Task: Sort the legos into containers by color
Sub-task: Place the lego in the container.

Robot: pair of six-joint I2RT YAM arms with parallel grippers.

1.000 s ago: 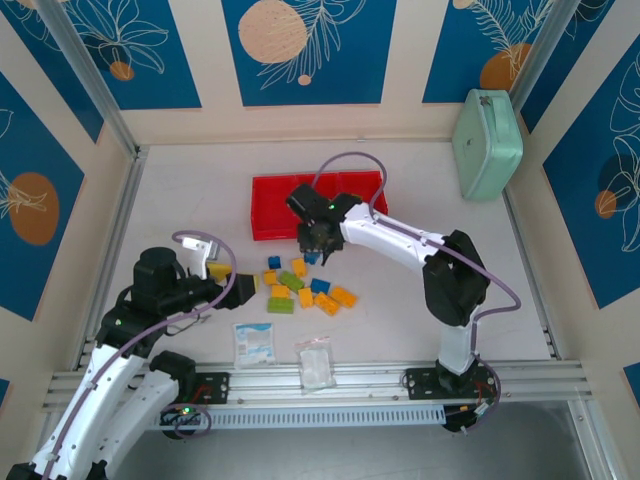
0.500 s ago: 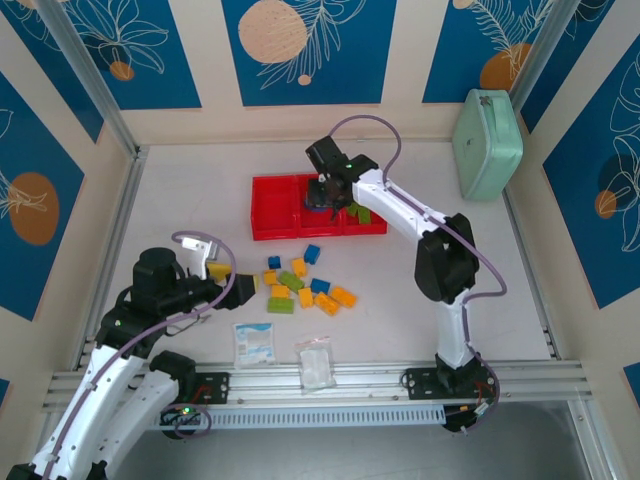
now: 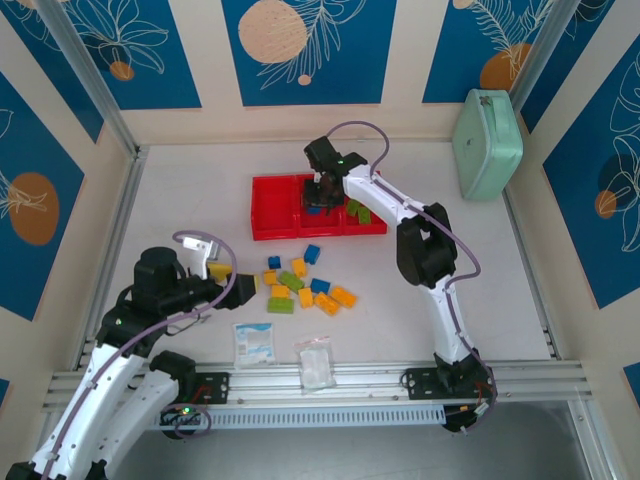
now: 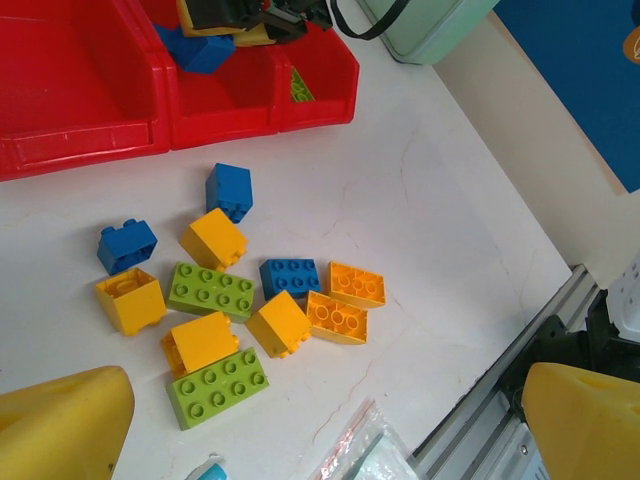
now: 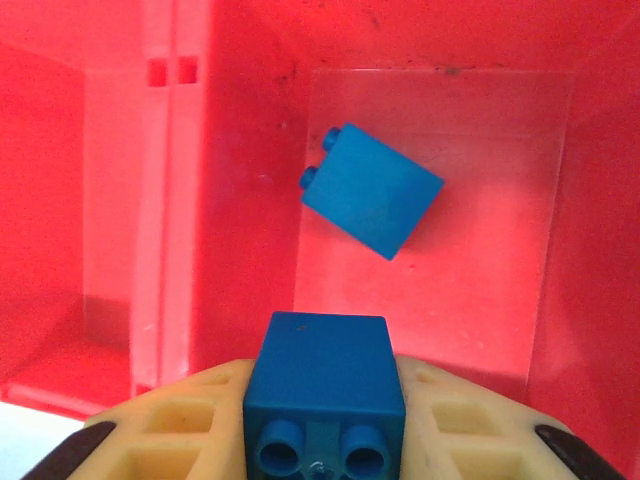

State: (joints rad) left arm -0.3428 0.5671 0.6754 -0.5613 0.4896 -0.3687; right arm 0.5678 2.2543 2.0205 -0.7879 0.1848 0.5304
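At the near left of the table [image 3: 470, 290] the left gripper [image 4: 320, 430] hangs with its yellow fingers spread wide and nothing between them, looking down on the loose legos [image 4: 225, 300]. These yellow, blue and lime green bricks are scattered mid-table, just in front of the tray. Toward the far edge lies the red tray [image 3: 268, 228]. The right gripper [image 5: 325, 400] is low over its middle compartment [image 5: 480, 330], clamped on a blue brick [image 5: 323, 375] pinched between its cream pads. The step in hand looks like the drop of a blue piece where blues belong, since another blue brick [image 5: 372, 190] already lies on that compartment's floor and green bricks [image 3: 358, 211] sit in the right-hand one. The next move calls only for parting the jaws. The arm should then rise clear of the dividing walls before going back for the blues on the table. The held brick is nearly cubic, with no clear long axis, and its studs point back toward the wrist. The one below lies on its side, turned diagonally to the walls.
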